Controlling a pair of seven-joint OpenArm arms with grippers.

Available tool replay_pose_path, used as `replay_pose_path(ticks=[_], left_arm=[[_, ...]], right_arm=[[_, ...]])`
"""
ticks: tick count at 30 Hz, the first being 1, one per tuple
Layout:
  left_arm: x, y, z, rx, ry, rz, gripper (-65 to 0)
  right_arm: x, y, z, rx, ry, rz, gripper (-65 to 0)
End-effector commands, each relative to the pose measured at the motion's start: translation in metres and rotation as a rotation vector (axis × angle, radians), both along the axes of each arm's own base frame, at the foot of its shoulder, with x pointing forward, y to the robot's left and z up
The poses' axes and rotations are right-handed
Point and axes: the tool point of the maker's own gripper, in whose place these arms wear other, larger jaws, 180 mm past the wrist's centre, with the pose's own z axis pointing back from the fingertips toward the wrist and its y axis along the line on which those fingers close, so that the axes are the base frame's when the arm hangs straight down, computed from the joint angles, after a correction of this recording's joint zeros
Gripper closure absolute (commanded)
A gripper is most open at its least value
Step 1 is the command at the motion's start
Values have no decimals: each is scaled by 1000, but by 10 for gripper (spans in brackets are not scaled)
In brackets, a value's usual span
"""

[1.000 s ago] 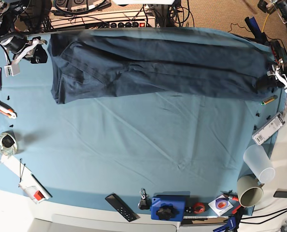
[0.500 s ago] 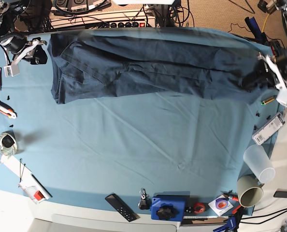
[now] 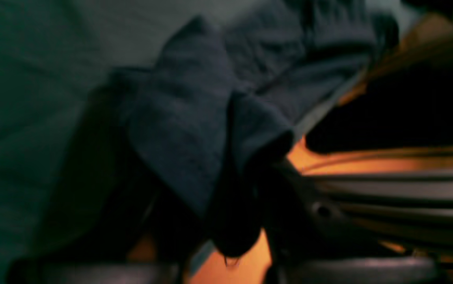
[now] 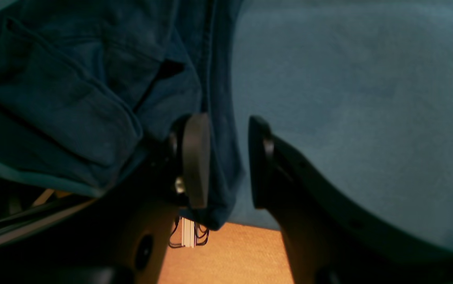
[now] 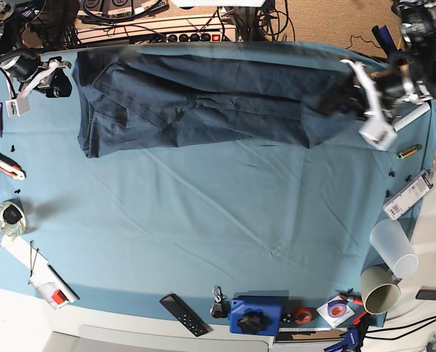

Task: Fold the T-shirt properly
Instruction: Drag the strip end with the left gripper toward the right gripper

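The dark navy T-shirt (image 5: 203, 99) lies as a long band across the far side of the table. My left gripper (image 5: 348, 97) is shut on its right end, lifted above the cloth and carried inward. The left wrist view is blurred; it shows bunched T-shirt fabric (image 3: 187, 130) pinched at the left gripper (image 3: 242, 205). My right gripper (image 5: 56, 82) sits at the shirt's left edge. In the right wrist view the right gripper (image 4: 228, 157) has its jaws apart, with the T-shirt (image 4: 72, 98) hem lying loose below the fingers (image 4: 196, 157).
The teal table cloth (image 5: 240, 220) covers the table. Two cups (image 5: 394, 248) and a white device (image 5: 407, 196) stand at the right edge. A remote (image 5: 183, 314) and a blue box (image 5: 255, 315) sit at the front. Tools (image 5: 1, 161) lie at the left.
My left gripper has moved from the table's right edge toward the left, dragging the shirt's right end with it. The right arm and the shirt's left end have not moved.
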Motion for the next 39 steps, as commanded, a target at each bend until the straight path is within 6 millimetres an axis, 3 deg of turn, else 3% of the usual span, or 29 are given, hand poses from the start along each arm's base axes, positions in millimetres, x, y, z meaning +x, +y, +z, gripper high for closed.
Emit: replay_pose_path(ticks=[1, 12, 16, 20, 26, 29, 39], left_arm=[[2, -5, 3, 11, -24, -26, 0], [23, -86, -5, 6, -94, -119, 0], [34, -106, -10, -25, -65, -26, 0], [49, -110, -13, 14, -63, 63, 0], [65, -92, -28, 104, 9, 273, 0], [64, -89, -32, 109, 41, 306, 0], [42, -126, -11, -99, 34, 139, 0]], right_arm=[[7, -3, 12, -18, -44, 10, -175], [7, -3, 12, -18, -44, 10, -175], [7, -3, 12, -18, -44, 10, -175], [7, -3, 12, -18, -44, 10, -175], [7, -3, 12, -17, -45, 10, -175], [7, -3, 12, -18, -45, 10, -175], [11, -4, 15, -15, -69, 5, -175]])
